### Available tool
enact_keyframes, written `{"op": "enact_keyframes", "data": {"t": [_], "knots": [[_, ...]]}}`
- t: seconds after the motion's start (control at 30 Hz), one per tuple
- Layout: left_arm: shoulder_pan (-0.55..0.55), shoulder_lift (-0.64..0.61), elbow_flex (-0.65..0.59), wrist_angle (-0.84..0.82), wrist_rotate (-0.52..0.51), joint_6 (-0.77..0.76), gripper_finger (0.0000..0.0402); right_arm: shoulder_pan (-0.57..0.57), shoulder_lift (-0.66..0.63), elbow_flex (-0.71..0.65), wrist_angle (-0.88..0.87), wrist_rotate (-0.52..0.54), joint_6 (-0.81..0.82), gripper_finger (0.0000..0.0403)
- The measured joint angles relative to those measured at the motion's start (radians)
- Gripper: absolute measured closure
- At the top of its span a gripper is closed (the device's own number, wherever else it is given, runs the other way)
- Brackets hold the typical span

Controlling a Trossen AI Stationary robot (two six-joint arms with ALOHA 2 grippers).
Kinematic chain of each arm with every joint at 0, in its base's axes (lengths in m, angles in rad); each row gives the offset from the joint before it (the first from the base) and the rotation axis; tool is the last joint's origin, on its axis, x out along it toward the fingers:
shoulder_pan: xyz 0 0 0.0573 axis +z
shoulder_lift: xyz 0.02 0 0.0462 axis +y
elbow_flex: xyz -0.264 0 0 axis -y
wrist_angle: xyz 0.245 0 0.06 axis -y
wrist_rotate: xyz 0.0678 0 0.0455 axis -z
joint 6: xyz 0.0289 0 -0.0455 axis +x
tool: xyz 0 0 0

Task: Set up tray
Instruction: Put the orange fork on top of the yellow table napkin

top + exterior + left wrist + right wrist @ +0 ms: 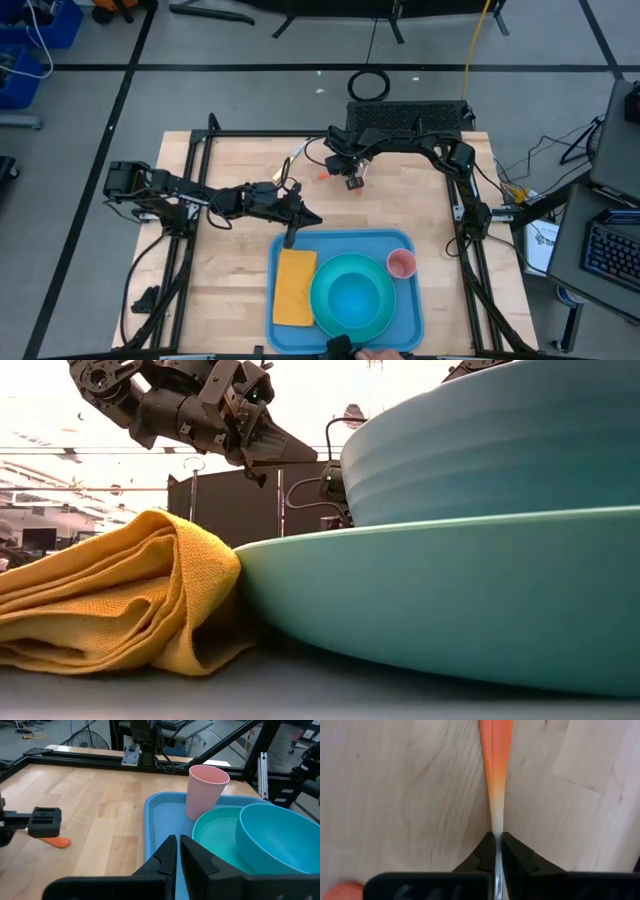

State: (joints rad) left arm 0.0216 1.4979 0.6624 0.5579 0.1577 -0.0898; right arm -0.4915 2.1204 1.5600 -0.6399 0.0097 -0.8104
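The wooden worktop (230, 270) is carrying the blue tray (345, 243), which is lying at its near edge, between the two arms' bases. On the tray a yellow-orange napkin (295, 287) is lying beside a turquoise plate (335, 315) with a turquoise bowl (355, 288) sitting in it, and a pink cup (401, 264) is standing upright at the tray's far right corner. The left arm is reaching in low from the left, its left gripper (305, 222) hanging over the tray's far left corner with the fingers (167, 857) clenched together on nothing. The right arm is bending in from the far right side, its right gripper (352, 181) pointing down at the worktop well beyond the tray, its fingers (487, 851) pinched on the pale end of a slim orange utensil (495, 750). No readable writing is showing.
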Motion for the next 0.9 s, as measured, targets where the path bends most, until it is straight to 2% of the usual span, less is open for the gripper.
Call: {"op": "enact_keyframes", "data": {"t": [0.27,0.53,0.9], "knots": [[0.0,0.0,0.0,0.0,-0.001,0.0,0.0376,0.005,0.0,0.0,0.01,-0.002,-0.005,0.04],[0.0,0.0,0.0,0.0,-0.002,0.0,0.0376,0.037,0.001,0.0,0.031,0.072,-0.018,0.0402],[0.0,0.0,0.0,0.0,-0.002,0.0,0.0376,0.049,-0.055,-0.002,0.034,0.068,-0.014,0.04]]}}
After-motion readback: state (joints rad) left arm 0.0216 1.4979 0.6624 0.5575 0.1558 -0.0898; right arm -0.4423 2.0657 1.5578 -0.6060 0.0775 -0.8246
